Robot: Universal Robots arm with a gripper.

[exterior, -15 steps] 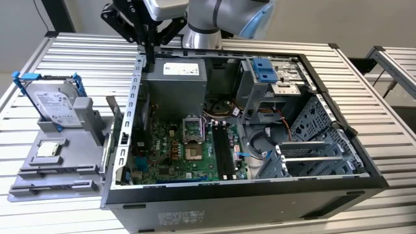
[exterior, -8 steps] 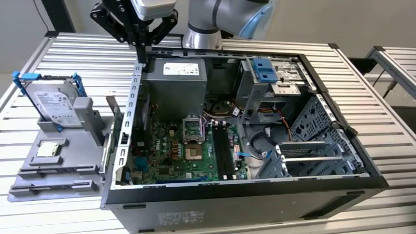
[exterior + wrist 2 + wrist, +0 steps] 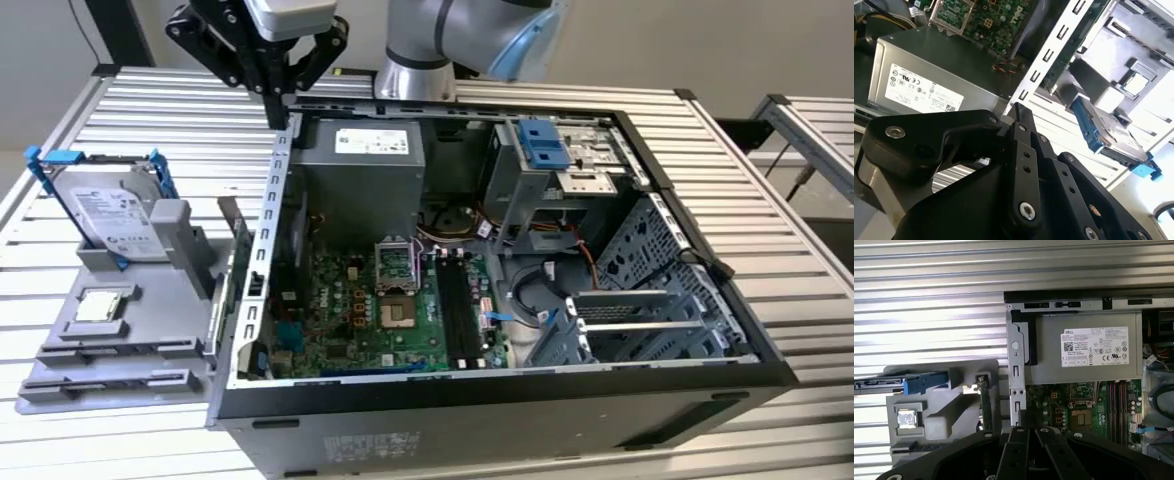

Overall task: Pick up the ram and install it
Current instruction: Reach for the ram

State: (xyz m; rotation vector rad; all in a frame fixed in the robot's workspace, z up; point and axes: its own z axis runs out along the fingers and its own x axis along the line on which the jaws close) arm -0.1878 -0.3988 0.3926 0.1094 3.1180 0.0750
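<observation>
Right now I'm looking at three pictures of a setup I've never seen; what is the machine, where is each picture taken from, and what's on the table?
This is one robot arm ending in a black gripper, shut and holding nothing. The exterior view comes from a camera off the arm, looking down on a slatted metal table. The two wrist views come from cameras riding on the arm, so the gripper's body shows close up there. On the table sits an open computer case with a green motherboard and a grey power supply inside. On the exterior view's left, a grey holder carries a hard drive with blue brackets and the ram, a thin stick standing on edge. The gripper is by the case's corner, apart from the ram.
</observation>
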